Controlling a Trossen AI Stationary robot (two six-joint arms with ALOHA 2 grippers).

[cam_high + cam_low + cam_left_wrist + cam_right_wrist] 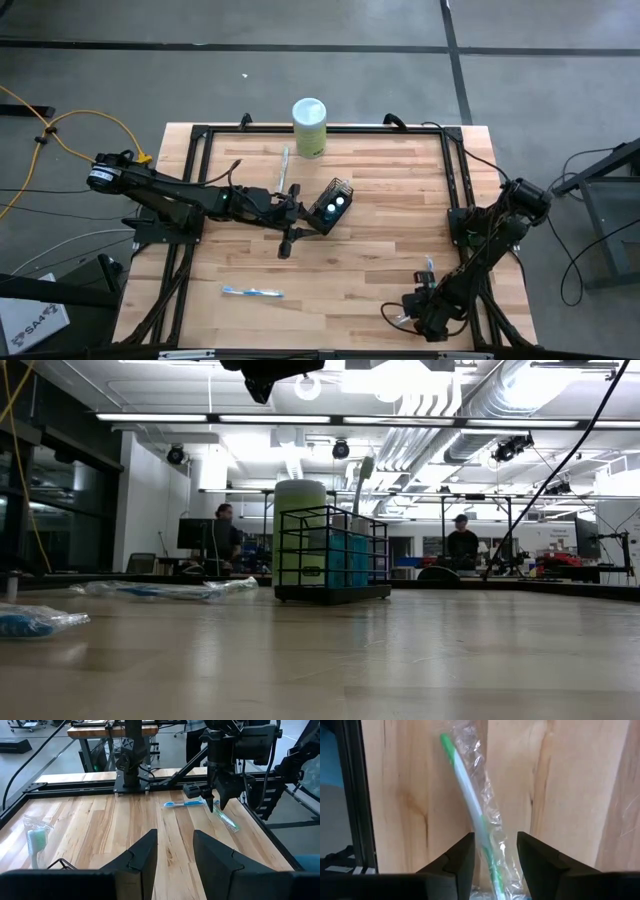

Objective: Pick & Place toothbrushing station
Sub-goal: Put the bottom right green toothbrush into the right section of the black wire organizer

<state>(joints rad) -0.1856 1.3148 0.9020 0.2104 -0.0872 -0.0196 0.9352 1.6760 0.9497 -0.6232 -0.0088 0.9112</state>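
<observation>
The toothbrushing station's black wire-mesh holder (332, 205) (330, 555) stands on its base mid-table with two teal white-capped tubes (342, 560) inside. My left gripper (305, 213) (175, 855) hovers open just left of it, holding nothing. Near the table's front right corner, my right gripper (424, 302) (216, 807) (495, 840) points down, open around a green-and-white wrapped toothbrush (470, 795) (227, 820). Other wrapped toothbrushes lie flat: a blue one (428, 268) (184, 803) beside the right gripper, a blue one (252, 292) at front left, one (285, 165) behind the holder. My right gripper's two fingers stand open around the wrapped toothbrush's handle (487, 851) and its clear wrapper. They come from above, pointing down, and lie across the brush, which runs slanted through the gap. The brush lies flat on the table, its green end (445, 741) sticking out ahead.
A pale green canister with a white lid (310, 125) (300, 530) stands at the table's far edge behind the holder. Black frame rails (455, 170) run along the table's sides. Bare wood (380, 240) lies between the holder and the right gripper. People sit in the room beyond.
</observation>
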